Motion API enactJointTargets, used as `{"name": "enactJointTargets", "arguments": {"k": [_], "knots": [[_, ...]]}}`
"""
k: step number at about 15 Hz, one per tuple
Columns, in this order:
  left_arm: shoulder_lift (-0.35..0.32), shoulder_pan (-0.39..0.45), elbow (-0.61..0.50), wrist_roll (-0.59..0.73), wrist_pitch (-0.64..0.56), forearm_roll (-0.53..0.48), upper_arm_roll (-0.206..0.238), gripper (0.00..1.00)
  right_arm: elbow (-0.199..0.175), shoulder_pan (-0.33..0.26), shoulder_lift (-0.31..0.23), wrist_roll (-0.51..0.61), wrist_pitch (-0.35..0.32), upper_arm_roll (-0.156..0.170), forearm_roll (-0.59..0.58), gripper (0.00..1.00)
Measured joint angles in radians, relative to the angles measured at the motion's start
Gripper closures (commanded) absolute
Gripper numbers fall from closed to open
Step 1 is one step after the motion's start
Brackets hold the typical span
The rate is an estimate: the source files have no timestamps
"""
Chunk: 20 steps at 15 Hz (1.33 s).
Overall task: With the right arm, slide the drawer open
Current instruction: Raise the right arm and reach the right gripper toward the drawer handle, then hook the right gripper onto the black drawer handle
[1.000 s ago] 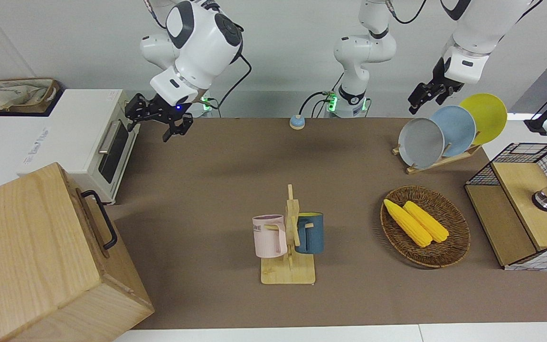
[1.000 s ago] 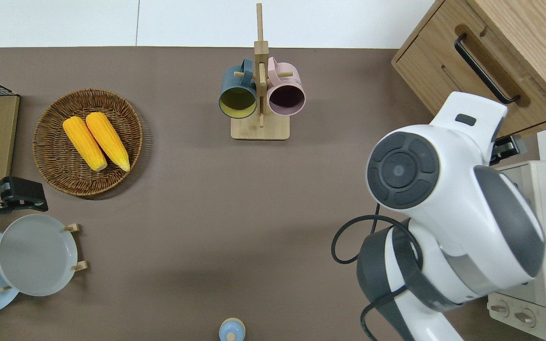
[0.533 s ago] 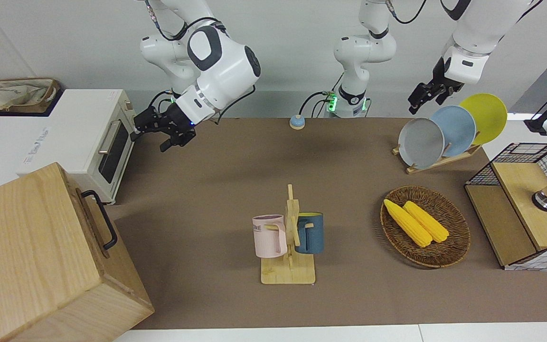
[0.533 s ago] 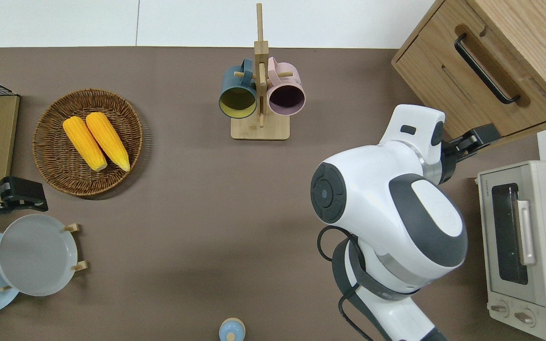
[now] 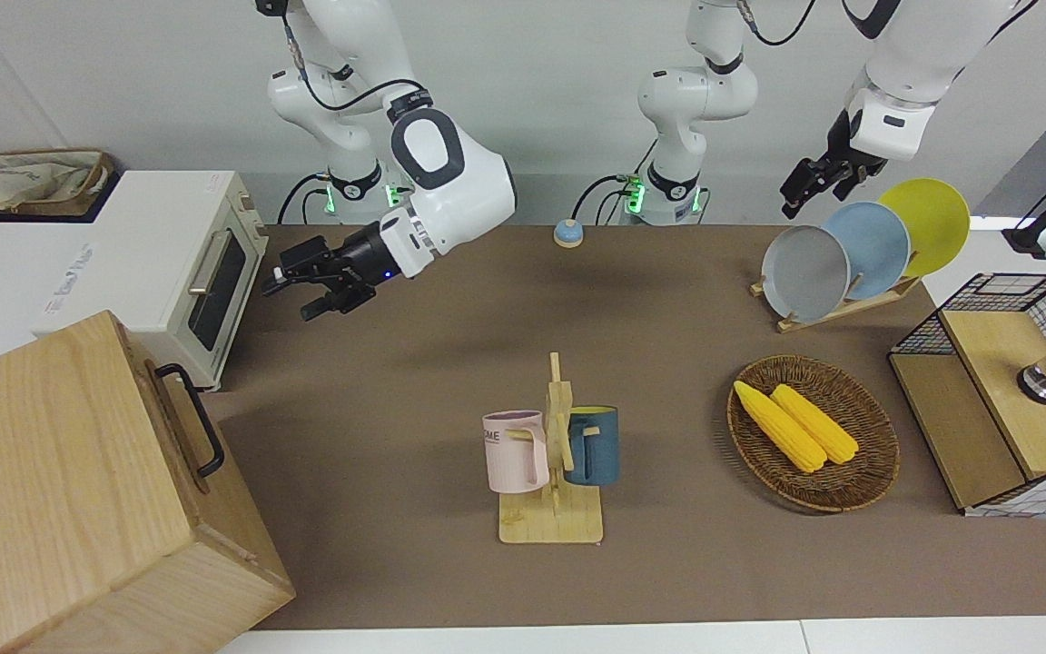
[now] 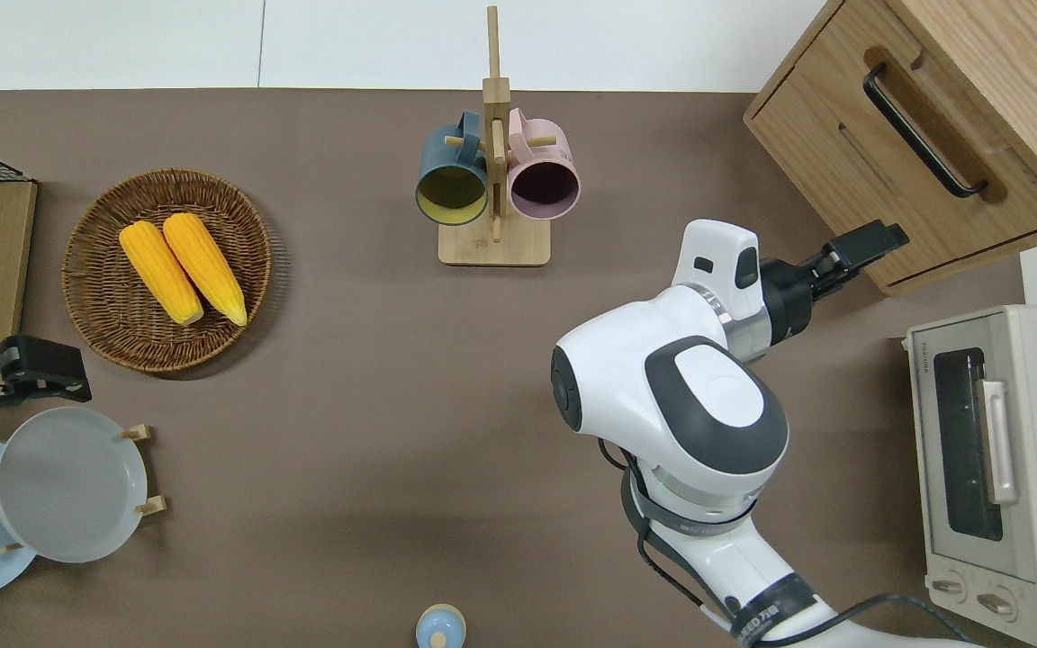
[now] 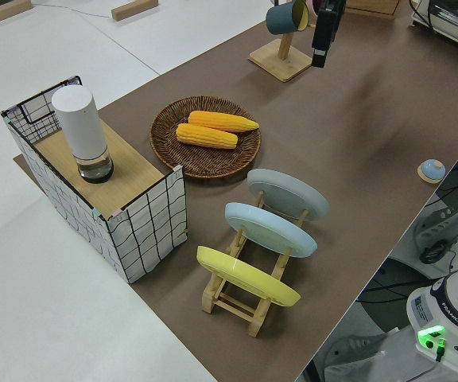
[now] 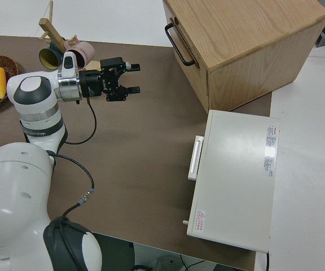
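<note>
The drawer (image 6: 888,171) sits shut in the pale wooden box (image 6: 1005,54) at the right arm's end of the table, its black bar handle (image 6: 924,135) free. The same handle (image 5: 192,422) faces the table's middle in the front view and shows again as the handle (image 8: 176,36) in the right side view. My right gripper (image 6: 874,243) hangs in the air, pointing at the box, over the mat just by the drawer's lower front edge. The right gripper (image 8: 134,78) is open with nothing between its fingers and is short of the handle. My left arm is parked.
A white toaster oven (image 6: 996,468) stands beside the box, nearer to the robots. A mug rack (image 6: 493,180) holds two mugs mid-table. A wicker basket (image 5: 877,454) with corn, a plate rack (image 5: 850,254) and a wire-mesh rack (image 5: 1004,391) fill the left arm's end.
The right arm has swung away from the toaster oven's front toward the box. Its gripper has dropped lower and turned to face the drawer front. The left arm has stayed still.
</note>
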Motion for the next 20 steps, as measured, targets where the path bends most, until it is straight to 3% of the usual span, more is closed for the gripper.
{"name": "enactJointTargets", "arguments": {"k": [9, 11, 16, 20], "knots": [[0.0, 0.0, 0.0, 0.0, 0.0, 0.0, 0.0, 0.01, 0.0, -0.019, 0.039, 0.009, 0.022, -0.027, -0.153, 0.021], [0.0, 0.0, 0.0, 0.0, 0.0, 0.0, 0.0, 0.01, 0.0, -0.031, 0.046, 0.034, 0.054, -0.041, -0.181, 0.019], [0.0, 0.0, 0.0, 0.0, 0.0, 0.0, 0.0, 0.01, 0.0, -0.048, 0.06, 0.088, 0.164, -0.112, -0.212, 0.017], [0.0, 0.0, 0.0, 0.0, 0.0, 0.0, 0.0, 0.01, 0.0, -0.05, 0.064, 0.101, 0.217, -0.136, -0.228, 0.019]]}}
